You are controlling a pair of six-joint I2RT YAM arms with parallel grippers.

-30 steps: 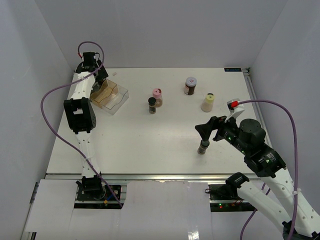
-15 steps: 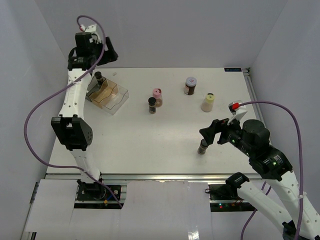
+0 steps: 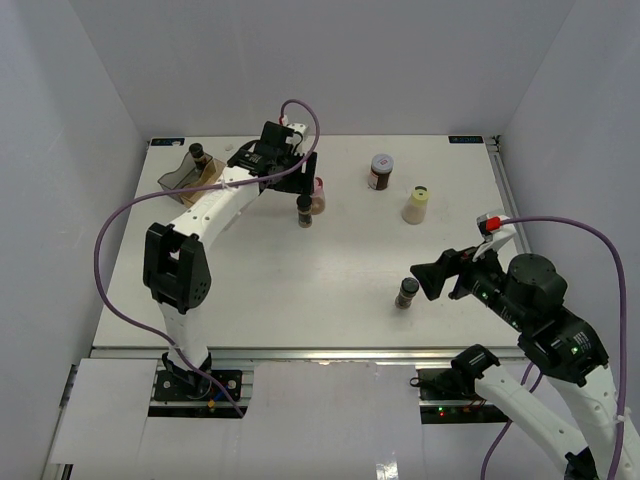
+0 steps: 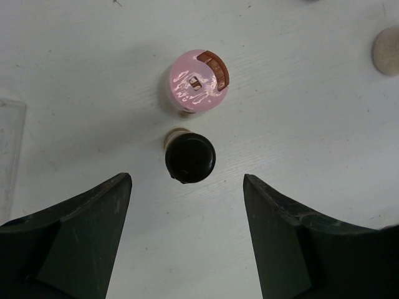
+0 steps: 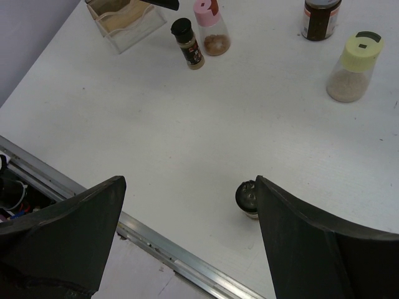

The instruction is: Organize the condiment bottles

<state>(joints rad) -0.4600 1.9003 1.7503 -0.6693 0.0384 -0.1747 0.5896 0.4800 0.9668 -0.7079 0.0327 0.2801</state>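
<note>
Left end effector (image 4: pixel 187 185) and right end effector (image 5: pixel 190 182) were found open, empty.
Left was positioned above black-capped jar (image 4: pixel 190 157), just beside pink-capped jar (image 4: pixel 196 90).

Left arm swinging from the bin to the middle jars, right arm backing away.

The left pincer (image 4: pixel 186 177) is no longer reaching into the clear bin (image 3: pixel 178 178) at the far left corner, where the binned black-capped jar (image 3: pixel 197 153) is now standing uncovered. Having risen above the bin half a second ago, the pincer is now hanging with jaws apart over the pink-capped jar (image 4: pixel 194 82) and the middle black-capped jar (image 4: pixel 190 157) on the tabletop (image 3: pixel 300 270). The right pincer (image 5: pixel 190 180), which was sitting right over the front black-capped jar (image 3: pixel 407 292), is drawing back toward the near right and is now hanging open beside it.
</note>
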